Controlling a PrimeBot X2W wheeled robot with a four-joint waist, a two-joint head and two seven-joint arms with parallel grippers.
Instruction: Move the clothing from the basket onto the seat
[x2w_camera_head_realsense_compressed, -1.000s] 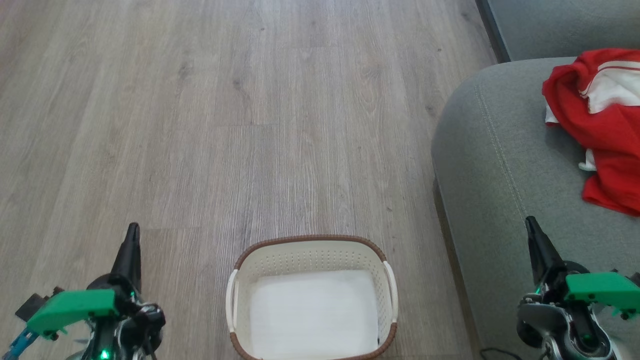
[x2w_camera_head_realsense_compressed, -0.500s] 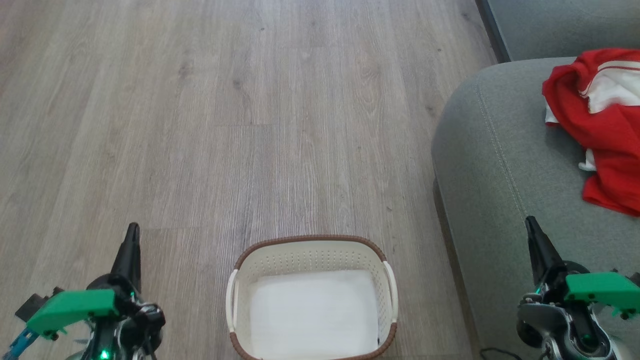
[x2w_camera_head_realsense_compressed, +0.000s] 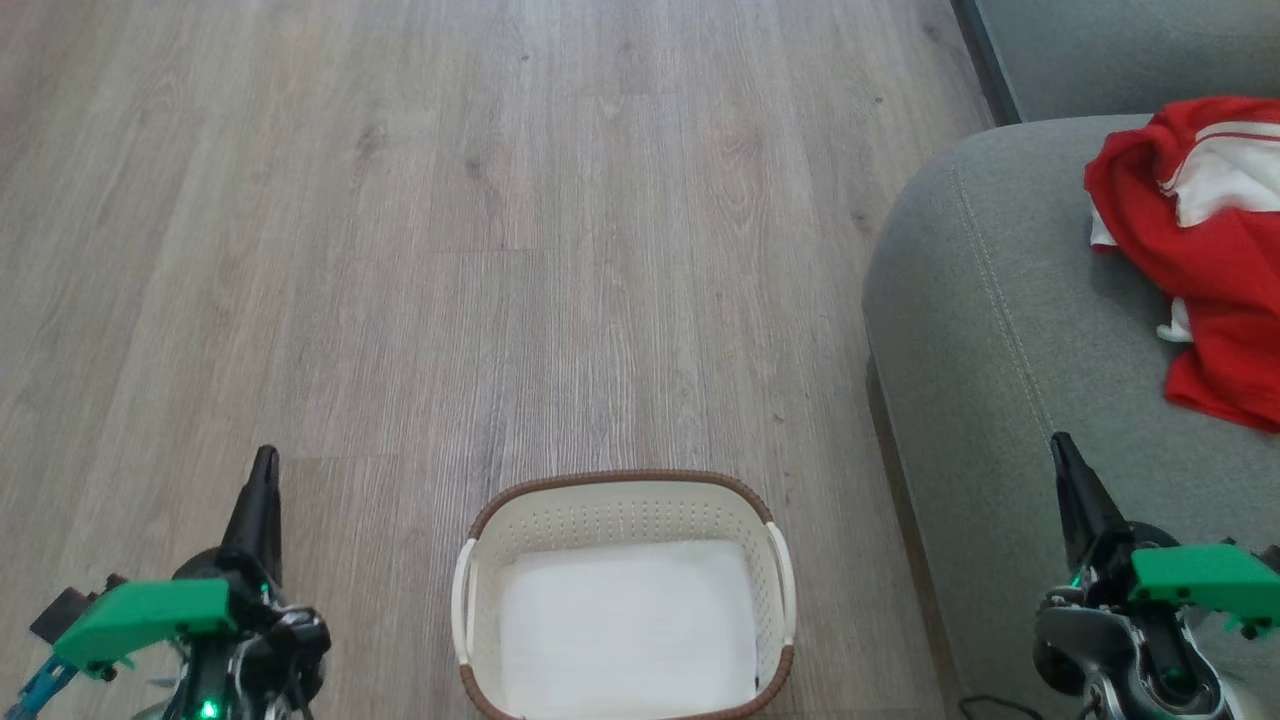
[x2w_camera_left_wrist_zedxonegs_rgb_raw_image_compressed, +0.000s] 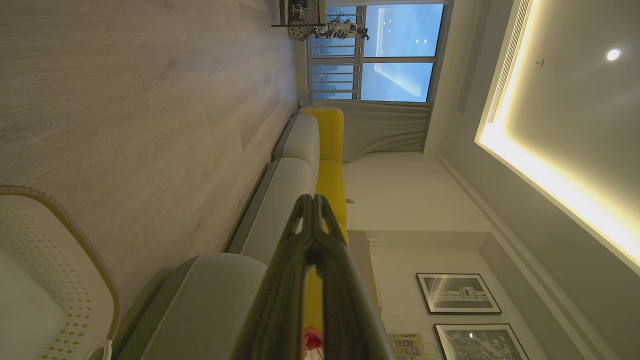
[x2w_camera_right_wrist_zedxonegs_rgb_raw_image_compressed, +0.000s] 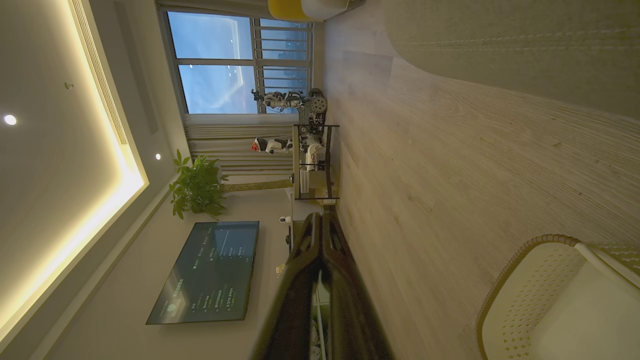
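Observation:
The red clothing with white trim lies bunched on the grey-green seat at the right. The white perforated basket with its brown rim stands on the floor at bottom centre, holding just a flat white liner. My left gripper sits shut at the lower left, well clear of the basket. At the lower right, my right gripper is shut too, over the seat's front part, holding nothing. In the wrist views the left gripper and right gripper each show fingers pressed together, with the basket at an edge.
Wood floor spreads wide ahead of the basket and to its left. A second sofa section lies at the top right. Across the room stand a shelf unit, a wall screen and a potted plant.

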